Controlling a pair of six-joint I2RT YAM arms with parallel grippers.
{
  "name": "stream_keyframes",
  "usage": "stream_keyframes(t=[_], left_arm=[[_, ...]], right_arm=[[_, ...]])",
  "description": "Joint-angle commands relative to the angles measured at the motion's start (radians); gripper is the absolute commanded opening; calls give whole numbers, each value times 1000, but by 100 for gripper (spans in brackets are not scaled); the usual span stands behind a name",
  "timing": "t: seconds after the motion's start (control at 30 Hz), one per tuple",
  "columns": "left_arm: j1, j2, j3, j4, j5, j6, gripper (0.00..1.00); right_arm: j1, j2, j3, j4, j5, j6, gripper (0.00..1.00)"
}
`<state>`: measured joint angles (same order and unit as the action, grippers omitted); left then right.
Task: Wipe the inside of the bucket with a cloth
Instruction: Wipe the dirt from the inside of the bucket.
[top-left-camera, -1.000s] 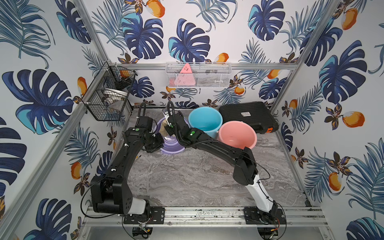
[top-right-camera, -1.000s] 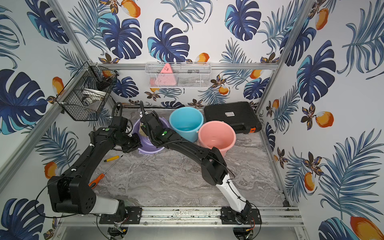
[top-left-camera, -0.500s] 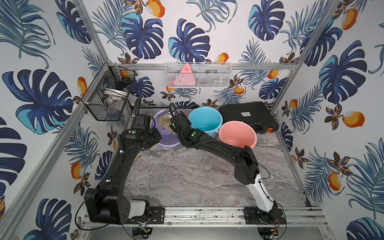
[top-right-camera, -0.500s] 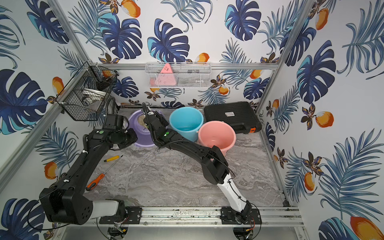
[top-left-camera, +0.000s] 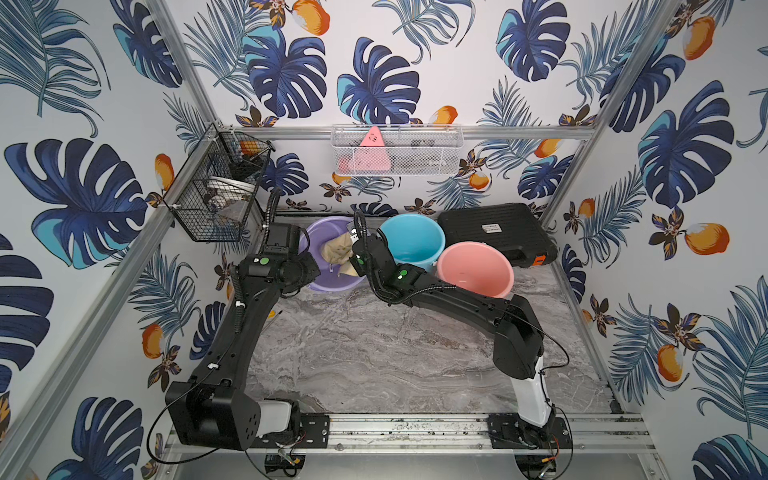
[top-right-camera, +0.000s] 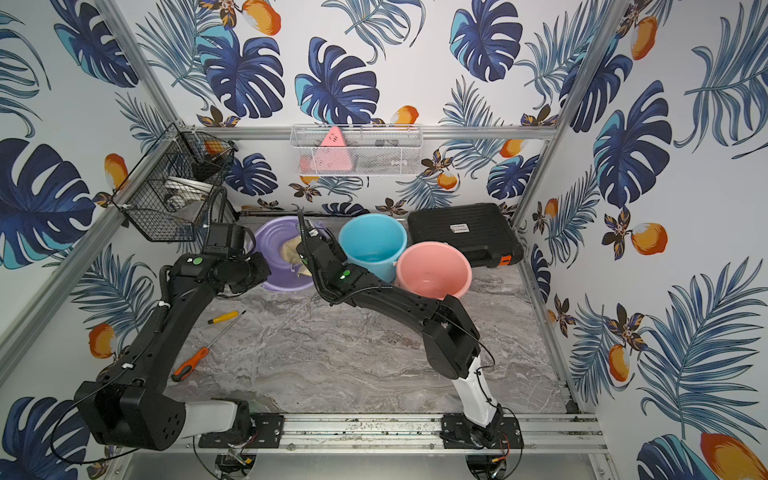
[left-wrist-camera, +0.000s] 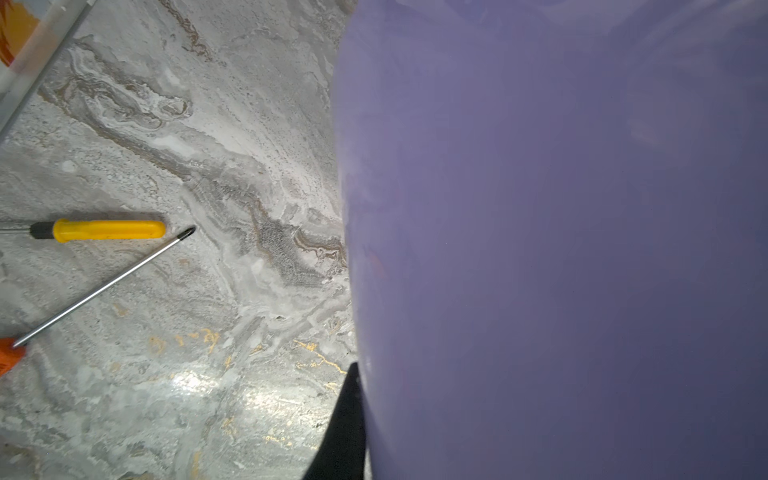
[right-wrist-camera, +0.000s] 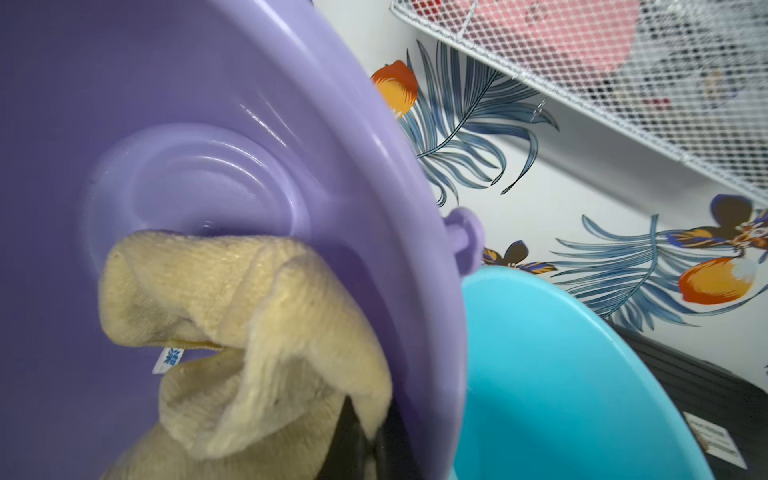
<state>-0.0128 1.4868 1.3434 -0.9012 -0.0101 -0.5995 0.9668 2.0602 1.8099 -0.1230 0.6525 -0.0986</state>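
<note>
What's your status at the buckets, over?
Left hand shut on rim of tilted purple plastic bucket. Right hand shut on pale yellow cloth, inside bucket. Blue plastic bucket close beside; nothing blocking.

Two black arms (top-left-camera: 232, 332) with white base links (top-left-camera: 530, 390), green lights (top-left-camera: 262, 261), ribbed cables (top-left-camera: 272, 203).

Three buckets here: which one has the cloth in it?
The purple bucket: the tan cloth is bunched inside it. The blue bucket and the pink bucket hold no cloth.
</note>
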Motion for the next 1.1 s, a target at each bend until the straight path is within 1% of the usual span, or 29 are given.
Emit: stream_keyframes(t=[0.0, 0.07, 0.13, 0.17, 0.23, 0.33, 0.4, 0.5, 0.57, 0.63, 0.7, 0.77, 0.87, 0.97, 1.07], left_arm=[[11, 7, 27, -29, -182, -28, 0], [10, 19, 38, -34, -190, -20, 0], [11, 27, 47, -38, -194, -13, 0], [11, 31, 49, -36, -195, -9, 0], [11, 39, 52, -34, -193, -1, 0], [11, 57, 60, -34, -181, 7, 0], [11, 70, 63, -33, -169, 11, 0], [10, 84, 62, -31, -143, 14, 0], [10, 89, 58, -31, -129, 15, 0], [10, 84, 45, -23, -107, 16, 0], [11, 75, 26, -2, -76, 17, 0], [10, 81, 25, -7, -38, 21, 0], [8, 85, 20, -12, 8, 35, 0], [4, 74, 10, -17, 41, 48, 0], [2, 66, 5, -31, 104, 61, 0]], right_arm=[[0, -13, -26, -216, 129, 111, 0], [17, -22, -47, -237, 99, 141, 0], [30, -30, -64, -269, 23, 183, 0], [35, -31, -70, -289, -33, 205, 0], [43, -80, -92, -303, -135, 241, 0], [53, -142, -152, -281, -299, 272, 0], [55, -221, -237, -198, -440, 265, 0], [57, -337, -355, -67, -529, 271, 0], [58, -417, -418, 5, -558, 262, 0], [58, -501, -497, 124, -554, 255, 0], [58, -552, -537, 229, -507, 255, 0], [56, -544, -500, 253, -449, 233, 0], [55, -443, -359, 205, -403, 185, 0], [55, -302, -192, 141, -390, 140, 0], [52, -152, -29, 55, -344, 109, 0]])
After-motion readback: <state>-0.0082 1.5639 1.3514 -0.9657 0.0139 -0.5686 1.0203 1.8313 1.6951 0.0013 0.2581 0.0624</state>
